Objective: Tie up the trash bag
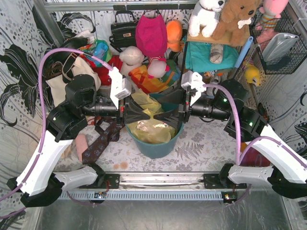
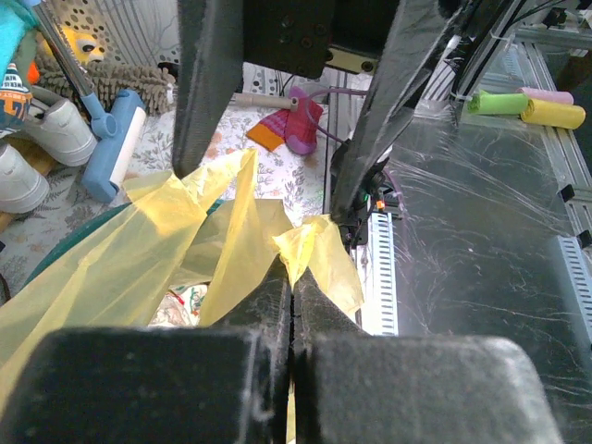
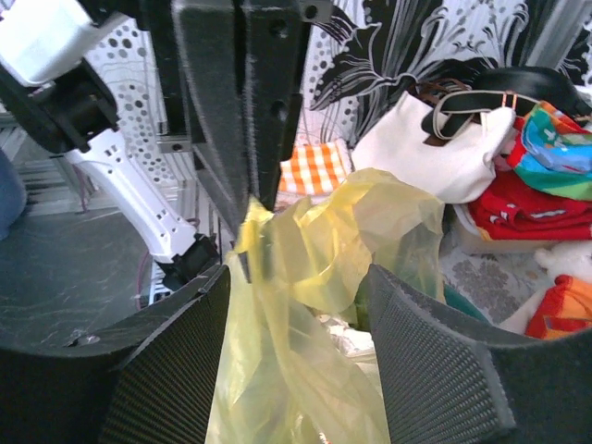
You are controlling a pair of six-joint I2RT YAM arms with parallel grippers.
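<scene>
The left gripper (image 2: pixel 290 289) is clamped tight on a corner of the trash bag (image 3: pixel 319 231), while the right gripper (image 3: pixel 298 301) stands open, plastic bunched between its parted jaws.

Over the teal bin (image 1: pixel 153 149), the left gripper (image 1: pixel 148 115) and right gripper (image 1: pixel 161 115) cover the middle of the trash bag (image 1: pixel 154 135) and the bin's far rim; pale scraps (image 1: pixel 143 126) inside the bin are too small to identify
</scene>
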